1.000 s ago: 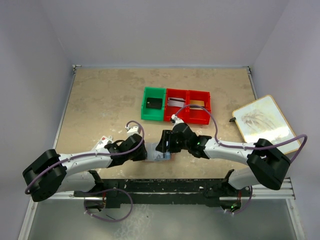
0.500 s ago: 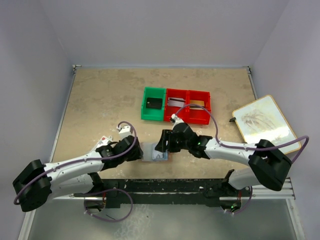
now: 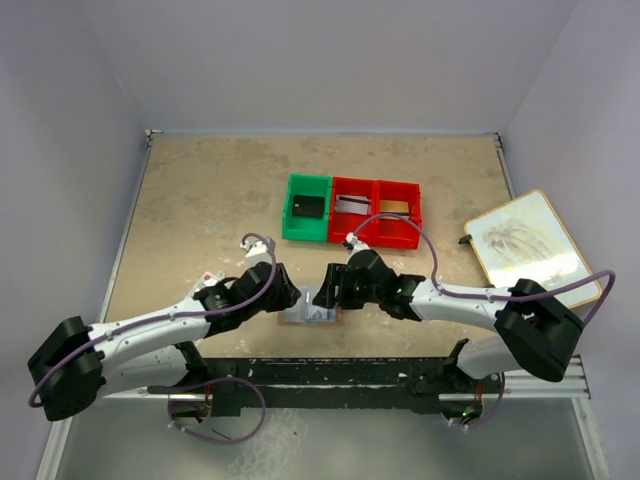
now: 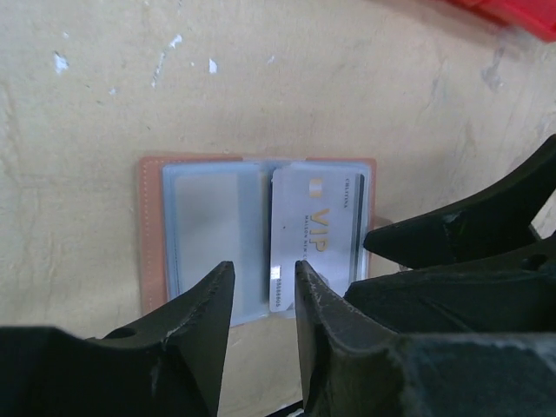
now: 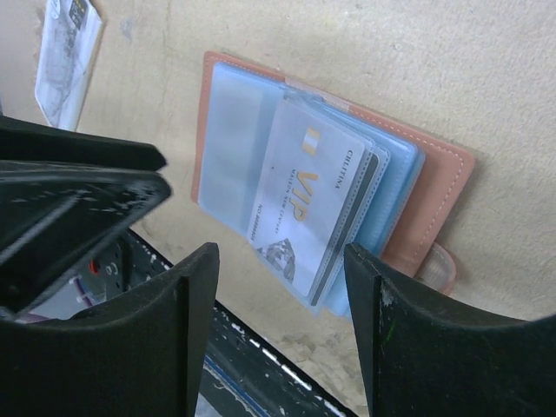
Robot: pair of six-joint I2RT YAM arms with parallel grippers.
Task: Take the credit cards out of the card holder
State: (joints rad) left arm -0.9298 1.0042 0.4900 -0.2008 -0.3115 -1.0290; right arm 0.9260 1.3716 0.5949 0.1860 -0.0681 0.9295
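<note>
Since the reddish-brown leather card holder (image 4: 208,217) lies spread for access, the left tool (image 4: 262,271) at ten o'clock and the right tool (image 5: 280,252) at two o'clock stand open, empty.

The card holder (image 4: 149,234) has a reddish-brown rim and a pale blue-grey lining. The card (image 4: 317,226) in it is white with gold lettering and a dark stripe along its right edge. The table (image 3: 200,200) is mottled beige. In the upper middle of the top view stand a green bin (image 3: 291,210) and red bins (image 3: 398,238).
</note>
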